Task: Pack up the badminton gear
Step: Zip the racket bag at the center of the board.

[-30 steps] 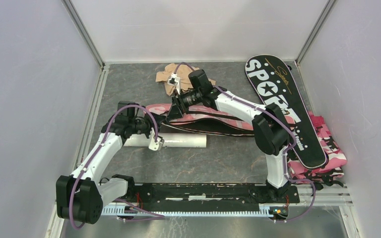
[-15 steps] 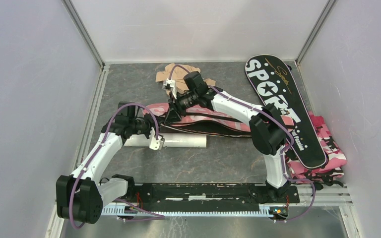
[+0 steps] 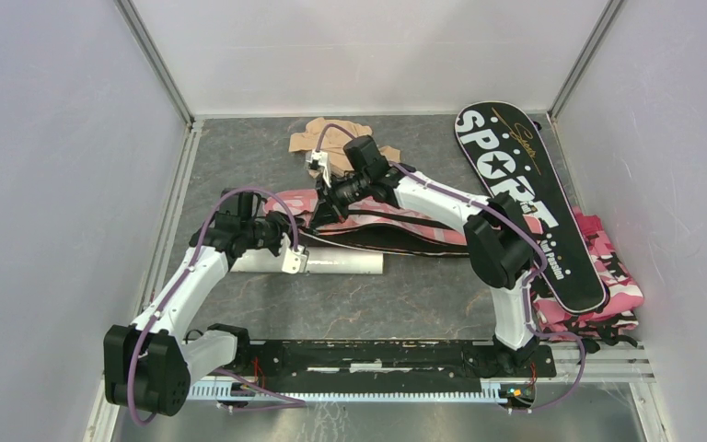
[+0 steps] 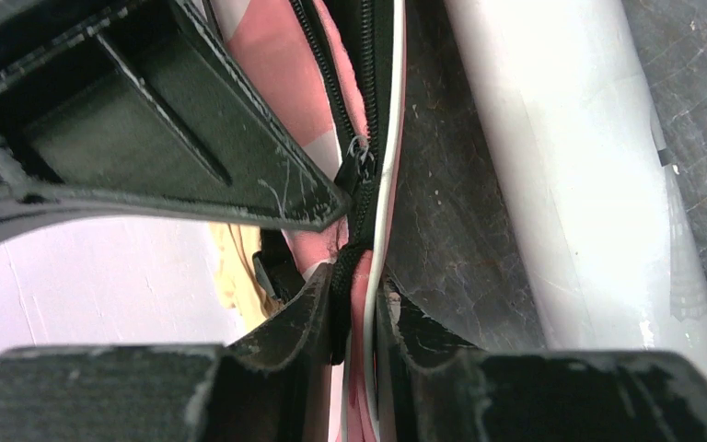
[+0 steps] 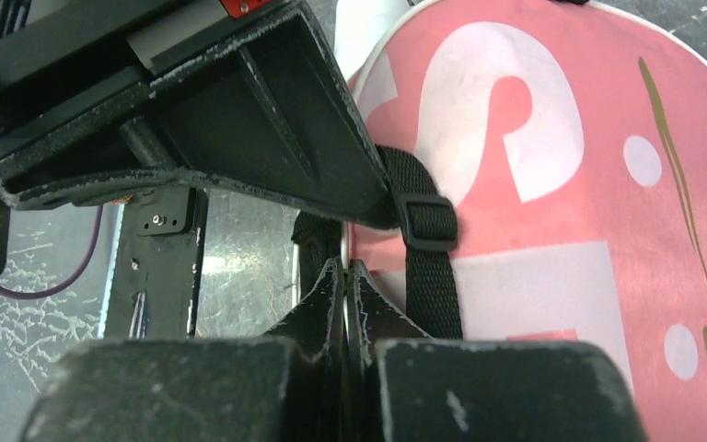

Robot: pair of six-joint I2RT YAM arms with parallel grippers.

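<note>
Grey, stone-patterned table (image 3: 405,304) under both hands. Well off to the right of the right gripper (image 5: 345,276): black cover (image 3: 525,184) printed "SPORT", flat, running from the far corner toward the near edge. Directly beneath and around that same gripper: pink cover (image 5: 534,304), held up at its left end, stretched across the middle from the hands to the black cover. Just beside the left gripper (image 4: 354,304), on the side nearer the arm bases and parallel to the pink cover: long white tube (image 3: 341,262), lying on its side. Far to the right of both hands, under the near end of the black cover: pink camouflage cloth (image 3: 608,267), folded. Just beyond the right gripper, toward the back wall: tan cloth (image 3: 308,138), crumpled.

Left fingers clamped on the zippered edge of the pink cover, seam pinched between the tips. Right fingers pressed fully together at the rim of the pink cover; impossible to tell whether any fabric sits between them. Just right of the right fingertips: black strap (image 5: 428,267) with a buckle, across the pink face. Just ahead of the left fingertips: small zipper pull (image 4: 359,166) on the black zip track.
</note>
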